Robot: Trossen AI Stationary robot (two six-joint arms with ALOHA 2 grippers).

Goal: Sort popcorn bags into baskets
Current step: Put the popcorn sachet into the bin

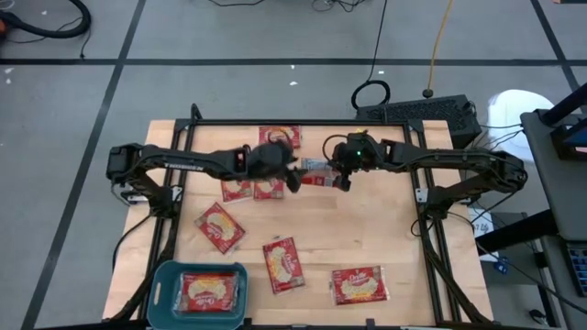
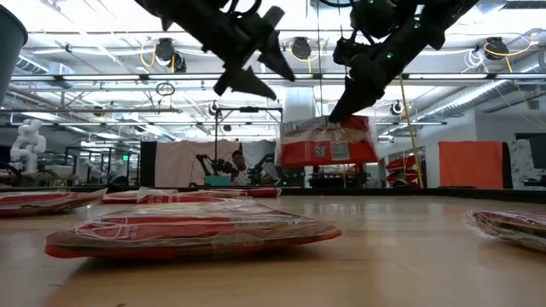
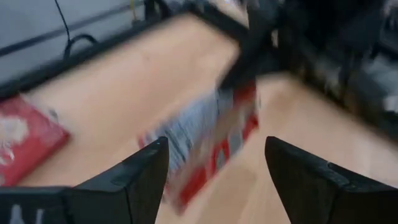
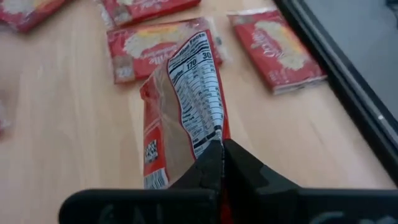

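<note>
Well beyond the teal-blue rectangular plastic basket (image 1: 199, 291) at the near edge of the pale wooden table (image 1: 367, 229), the right gripper (image 4: 221, 144) is pinched tight on the top edge of a flat red popcorn bag with a white nutrition panel (image 4: 186, 102), so the packet hangs clear of the wood, presumably lifted to be passed across or carried. The left gripper (image 3: 214, 168) sits just beside that hanging bag with its fingers spread and nothing between them, likely placed to take the packet, since the left arm is nearer the basket. One red packet (image 1: 209, 291) already lies inside the basket; the other red packets (image 1: 284, 264) lie scattered flat over the table.
</note>
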